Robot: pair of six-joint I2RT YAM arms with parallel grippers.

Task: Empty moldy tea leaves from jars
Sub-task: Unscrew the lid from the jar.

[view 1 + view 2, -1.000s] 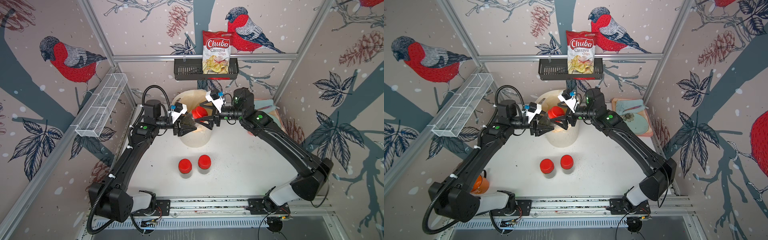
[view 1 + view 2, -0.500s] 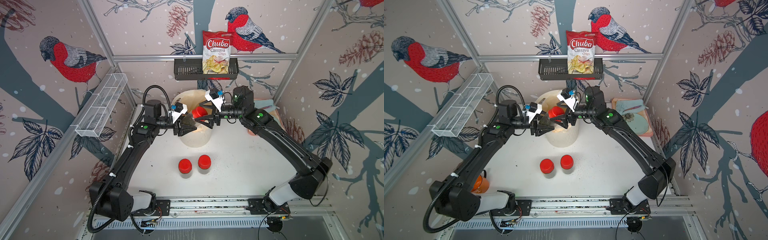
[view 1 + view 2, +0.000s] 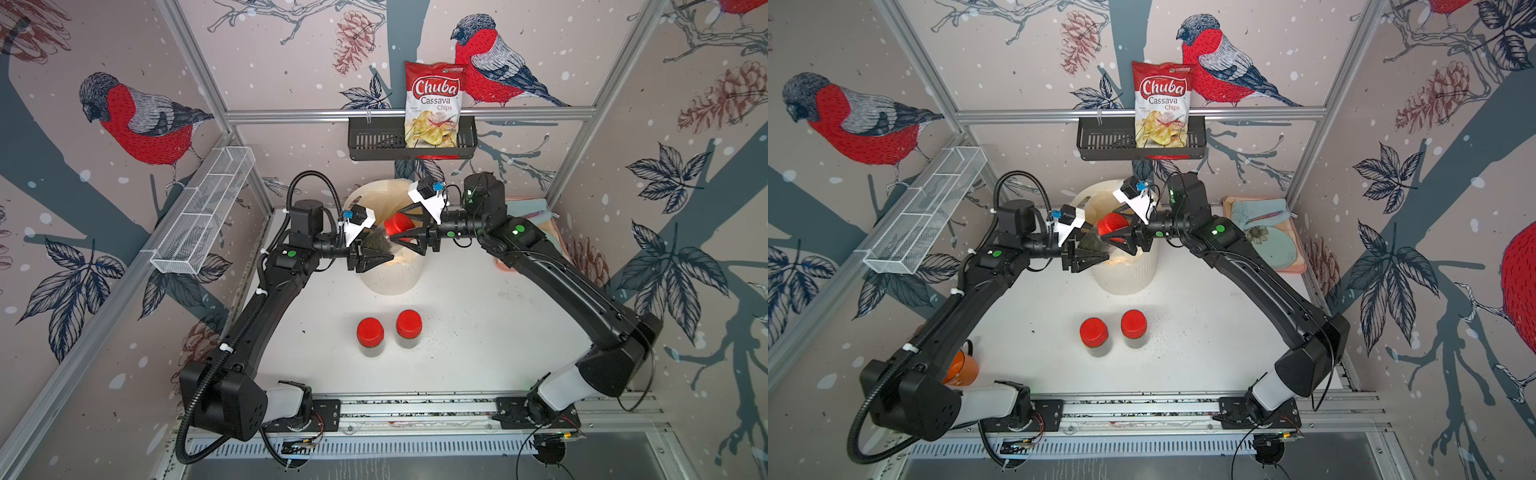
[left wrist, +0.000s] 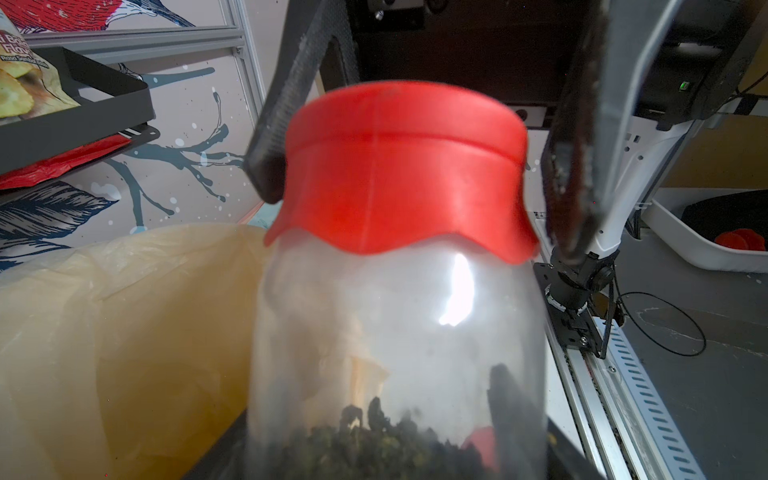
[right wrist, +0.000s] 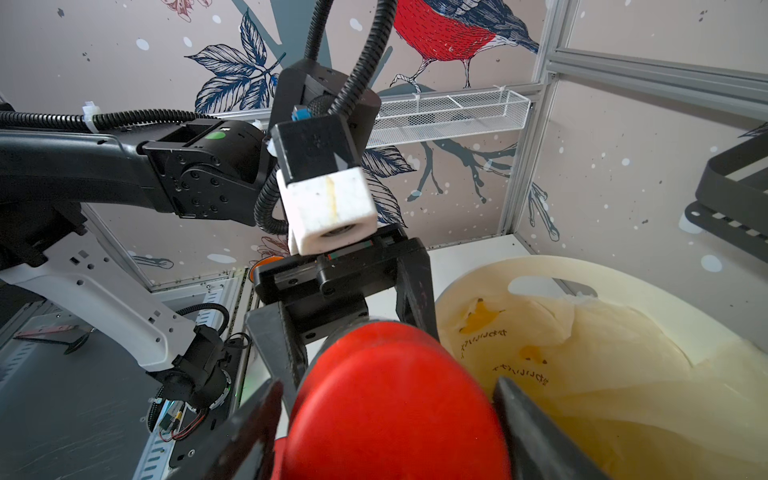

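Note:
Over the white bin (image 3: 390, 278) (image 3: 1125, 278), my left gripper (image 3: 384, 249) (image 3: 1100, 249) (image 4: 374, 457) is shut on a tilted clear jar (image 4: 395, 332). Dark tea leaves (image 4: 374, 444) (image 3: 376, 245) lie in the gripped end. Its red lid (image 3: 398, 224) (image 3: 1113, 224) (image 4: 399, 166) (image 5: 395, 395) is on. My right gripper (image 3: 399, 226) (image 3: 1111, 228) (image 5: 386, 415) is open and straddles that lid, its fingers (image 5: 257, 424) close beside it with slight gaps. In both top views two more jars (image 3: 370, 338) (image 3: 408, 330) (image 3: 1094, 338) stand upright with lids on, mid-table.
The bin's yellowish bag liner (image 4: 124, 311) (image 5: 623, 332) gapes below the jar. A black wall basket (image 3: 374, 145) holds a chips bag (image 3: 434, 108). A white wire basket (image 3: 203, 216) hangs at left. A tray with a teal plate (image 3: 1266, 245) is at right, an orange cup (image 3: 961, 368) front left.
The right gripper's fingers have drawn closer together around the red lid. Both arms and the held jar have stayed nearly in place.

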